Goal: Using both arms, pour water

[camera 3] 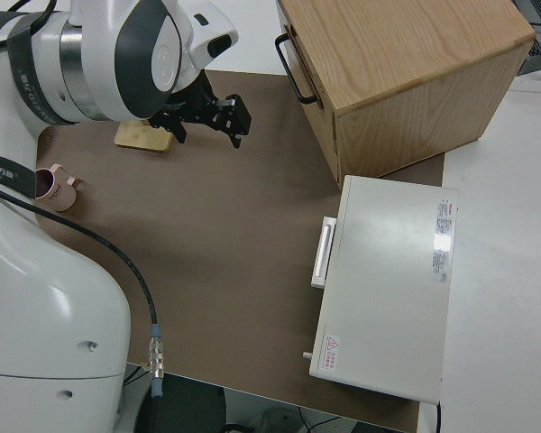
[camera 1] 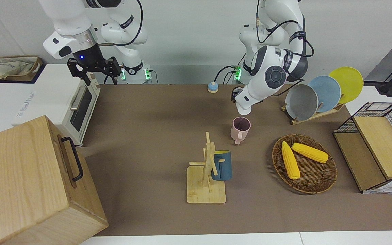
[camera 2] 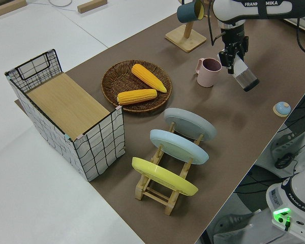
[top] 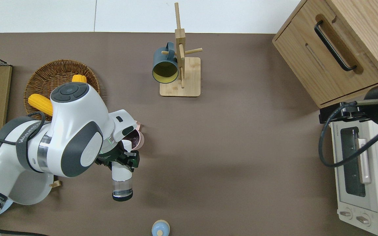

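The left claw [top: 120,162] pinches a clear bottle [top: 122,183] with a white cap end, holding it tilted almost level over the brown worktop [top: 228,137], its dark bottom end pointing back toward the robots and its neck aimed at the pink mug [camera 1: 240,128]. The mug stands upright on the worktop, nearer to the robots than the wooden mug rack [camera 1: 207,173] and the blue mug [camera 1: 222,165] hung on it, with its handle turned away from the robots. Whether the bottle's mouth is already over the mug's rim, I cannot tell; in the left side view it sits just beside the rim and above it.

This looks like the pouring step. To do it well, the neck should be brought squarely over the middle of the mug before tilting further, and the tilt raised slowly so the water does not overshoot the rim. The mug is light and unheld, so the bottle should not touch it.

The right claw [camera 1: 97,69] is parked with its fingers spread, holding nothing. A wicker basket [camera 1: 313,185] with corn [camera 1: 290,160] lies toward the left arm's end of the worktop
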Motion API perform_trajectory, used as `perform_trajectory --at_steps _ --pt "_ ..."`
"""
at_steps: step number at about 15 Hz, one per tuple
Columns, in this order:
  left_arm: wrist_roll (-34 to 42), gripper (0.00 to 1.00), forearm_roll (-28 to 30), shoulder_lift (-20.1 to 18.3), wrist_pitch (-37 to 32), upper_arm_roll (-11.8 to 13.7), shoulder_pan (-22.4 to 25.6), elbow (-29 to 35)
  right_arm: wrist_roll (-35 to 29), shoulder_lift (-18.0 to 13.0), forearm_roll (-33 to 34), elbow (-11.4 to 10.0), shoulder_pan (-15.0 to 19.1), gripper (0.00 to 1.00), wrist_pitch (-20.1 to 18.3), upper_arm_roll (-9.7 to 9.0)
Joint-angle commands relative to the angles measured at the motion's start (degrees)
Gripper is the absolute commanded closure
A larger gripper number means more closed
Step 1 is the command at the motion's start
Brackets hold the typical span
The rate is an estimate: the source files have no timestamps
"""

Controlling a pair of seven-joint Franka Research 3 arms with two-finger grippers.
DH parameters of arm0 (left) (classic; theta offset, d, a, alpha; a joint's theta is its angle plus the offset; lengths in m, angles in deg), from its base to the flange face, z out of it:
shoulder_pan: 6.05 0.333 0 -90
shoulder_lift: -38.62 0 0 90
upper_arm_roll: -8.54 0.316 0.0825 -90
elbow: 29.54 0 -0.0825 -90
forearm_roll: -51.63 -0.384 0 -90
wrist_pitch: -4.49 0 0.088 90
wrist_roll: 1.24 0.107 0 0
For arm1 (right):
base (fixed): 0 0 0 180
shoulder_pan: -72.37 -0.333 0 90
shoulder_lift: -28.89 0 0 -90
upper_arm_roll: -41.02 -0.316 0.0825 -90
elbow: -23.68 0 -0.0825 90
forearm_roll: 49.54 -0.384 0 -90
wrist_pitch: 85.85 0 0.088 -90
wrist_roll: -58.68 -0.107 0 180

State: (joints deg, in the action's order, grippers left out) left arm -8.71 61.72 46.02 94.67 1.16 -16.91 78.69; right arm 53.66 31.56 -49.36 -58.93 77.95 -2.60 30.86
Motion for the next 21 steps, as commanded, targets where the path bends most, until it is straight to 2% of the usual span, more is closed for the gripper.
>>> perform_trajectory --at_steps 1,21 --pt "-0.79 1.00 -0.69 0.34 -2.73 0.17 0.48 -2.32 1.24 -1.08 -1.58 -1.32 0.57 0.011 -0.01 -0.03" --pt "-0.79 1.00 -2.27 0.25 -2.73 0.61 0.39 -2.32 1.24 -1.08 -1.58 -1.32 0.57 0.011 -0.01 -0.03"
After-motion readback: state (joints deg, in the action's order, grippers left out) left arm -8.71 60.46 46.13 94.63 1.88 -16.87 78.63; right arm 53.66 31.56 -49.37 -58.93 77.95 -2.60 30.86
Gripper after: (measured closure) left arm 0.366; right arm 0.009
